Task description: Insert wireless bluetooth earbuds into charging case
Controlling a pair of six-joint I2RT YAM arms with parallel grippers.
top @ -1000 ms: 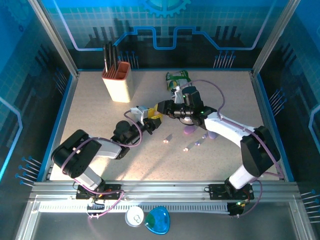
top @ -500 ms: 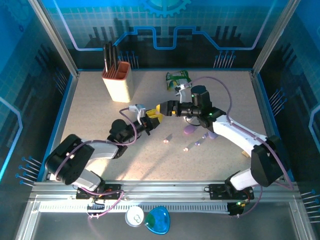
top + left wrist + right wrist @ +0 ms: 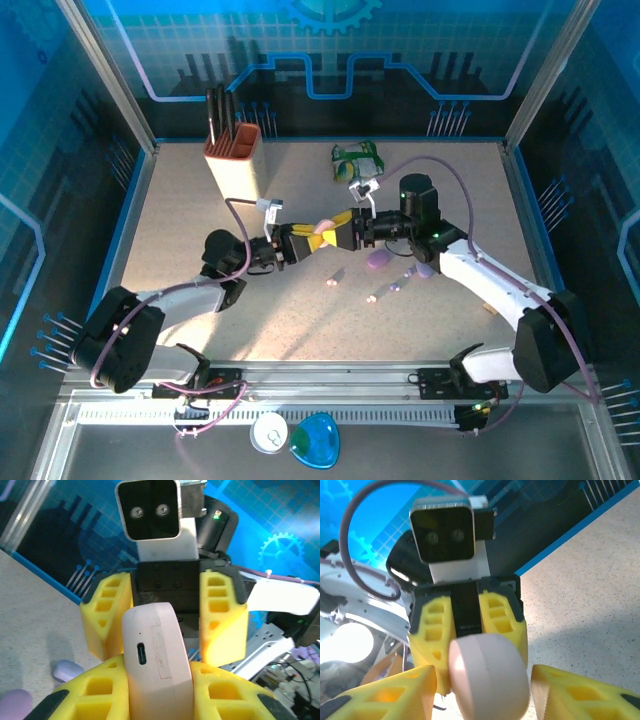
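- The earbuds (image 3: pixel 333 278) lie loose on the desk (image 3: pixel 190 225), in front of both my tools. They are small pale pieces set apart from one another, too small for me to tell which way each points.
- Just behind them sit two lilac cases (image 3: pixel 378 260), resting flat.
- My left tool (image 3: pixel 318 240) is clamped tight on the pale pink charging case (image 3: pixel 157 665) and holds it above the desk.
- The case's long axis runs along the line between my two tools. Its charging-port end faces back at my left wrist and its rounded end faces my right wrist.
- My right tool (image 3: pixel 485 680) meets it head-on, with the jaws partly apart on either side of the rounded end. I cannot tell whether they touch it.
- Farther back stand a knife block (image 3: pixel 235 165) and a green packet (image 3: pixel 355 158).
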